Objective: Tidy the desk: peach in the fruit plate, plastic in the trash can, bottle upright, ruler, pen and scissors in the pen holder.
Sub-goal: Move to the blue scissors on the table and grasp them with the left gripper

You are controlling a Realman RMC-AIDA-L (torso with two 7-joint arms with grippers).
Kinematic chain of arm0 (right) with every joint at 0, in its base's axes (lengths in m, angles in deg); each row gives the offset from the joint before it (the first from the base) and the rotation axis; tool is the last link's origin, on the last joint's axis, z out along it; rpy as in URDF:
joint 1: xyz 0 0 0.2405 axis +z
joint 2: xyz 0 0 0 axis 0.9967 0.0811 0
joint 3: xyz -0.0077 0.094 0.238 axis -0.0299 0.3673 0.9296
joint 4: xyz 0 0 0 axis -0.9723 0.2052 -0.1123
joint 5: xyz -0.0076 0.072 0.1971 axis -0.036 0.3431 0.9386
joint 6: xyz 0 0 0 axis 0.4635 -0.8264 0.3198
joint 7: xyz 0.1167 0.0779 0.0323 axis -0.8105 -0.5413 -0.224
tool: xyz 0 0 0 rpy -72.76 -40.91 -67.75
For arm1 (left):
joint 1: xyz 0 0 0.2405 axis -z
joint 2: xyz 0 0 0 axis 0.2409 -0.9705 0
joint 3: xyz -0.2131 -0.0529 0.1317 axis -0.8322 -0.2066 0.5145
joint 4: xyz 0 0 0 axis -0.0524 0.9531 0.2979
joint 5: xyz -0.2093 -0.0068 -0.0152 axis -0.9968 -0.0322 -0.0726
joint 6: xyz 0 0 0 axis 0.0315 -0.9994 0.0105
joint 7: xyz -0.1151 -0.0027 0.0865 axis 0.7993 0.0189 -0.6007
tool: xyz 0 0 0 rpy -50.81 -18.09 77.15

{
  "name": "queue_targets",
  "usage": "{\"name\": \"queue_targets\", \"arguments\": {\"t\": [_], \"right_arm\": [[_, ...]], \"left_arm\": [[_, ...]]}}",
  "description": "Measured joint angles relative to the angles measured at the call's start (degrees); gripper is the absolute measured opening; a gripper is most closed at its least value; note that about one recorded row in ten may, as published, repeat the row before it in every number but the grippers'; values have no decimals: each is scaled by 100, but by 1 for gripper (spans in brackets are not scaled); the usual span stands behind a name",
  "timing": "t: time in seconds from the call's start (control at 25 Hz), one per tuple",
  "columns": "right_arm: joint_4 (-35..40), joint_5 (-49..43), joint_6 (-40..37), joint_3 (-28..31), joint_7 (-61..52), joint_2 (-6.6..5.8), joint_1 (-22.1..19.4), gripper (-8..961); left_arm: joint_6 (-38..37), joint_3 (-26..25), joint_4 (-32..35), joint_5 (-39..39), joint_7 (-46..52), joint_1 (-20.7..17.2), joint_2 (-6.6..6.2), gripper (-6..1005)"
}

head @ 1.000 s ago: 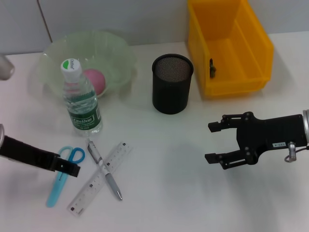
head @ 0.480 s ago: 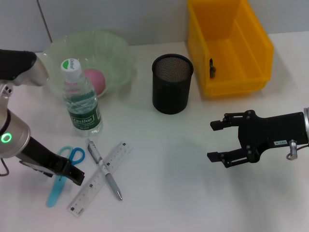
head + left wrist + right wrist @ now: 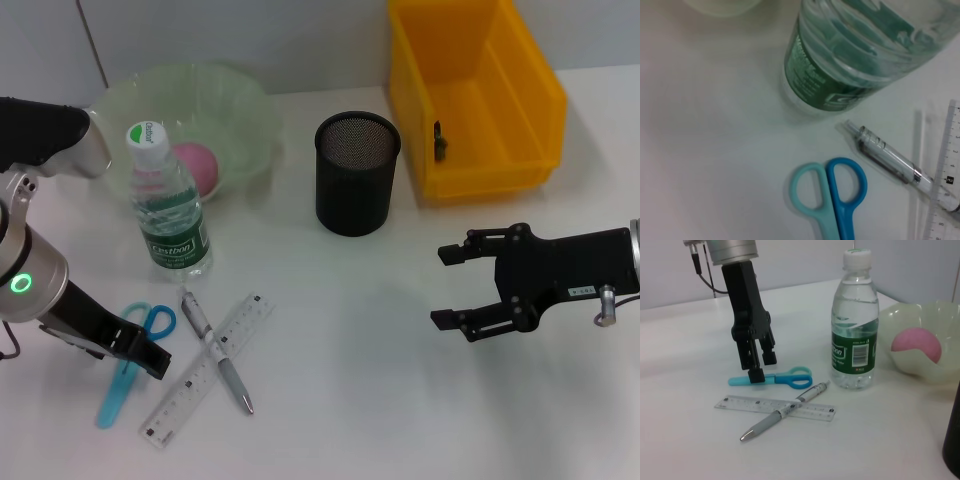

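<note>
- Since the left claw (image 3: 150, 357) hangs low right over the scissors (image 3: 128, 362), that arm is plainly the nearer one for them; its fingers (image 3: 756, 374) stand wide apart astride the blades with nothing gripped yet, as far as the right wrist view shows.
- The scissors lie flat on the counter (image 3: 350, 400), long axis running from the handle loops, which point toward the bottle (image 3: 165, 203), down to the blade tips nearer the robot; the claw sits about mid-length, so the grasp looks to turn on closing across that axis.
- Just beside them the pen (image 3: 215, 349) lies crossed over the ruler (image 3: 207, 367), both touching, close enough to be nudged.
- The bottle already stands upright, and the peach (image 3: 196, 166) rests in the fruit plate (image 3: 245, 110).
- The pen holder (image 3: 357, 172) stands well apart, toward the middle, with the yellow bin (image 3: 470, 95) beyond it.
- The right claw (image 3: 452, 288) hovers wide open and empty on the far side.
- In the left wrist view its own fingers are out of frame and the scissor blades are cut off; from the head the claw hides part of the blades.
</note>
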Motion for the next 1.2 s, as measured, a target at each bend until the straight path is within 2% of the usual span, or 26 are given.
{"name": "queue_targets", "arguments": {"t": [0.64,1.2], "right_arm": [[7,0,80,-23,-20,10,57,825],[14,3,82,-32,-32,23,52,824]], "left_arm": [[161,156,-15,164,-6,-29,-13,810],[362,277,-443,216,-56,115,-25,808]]}}
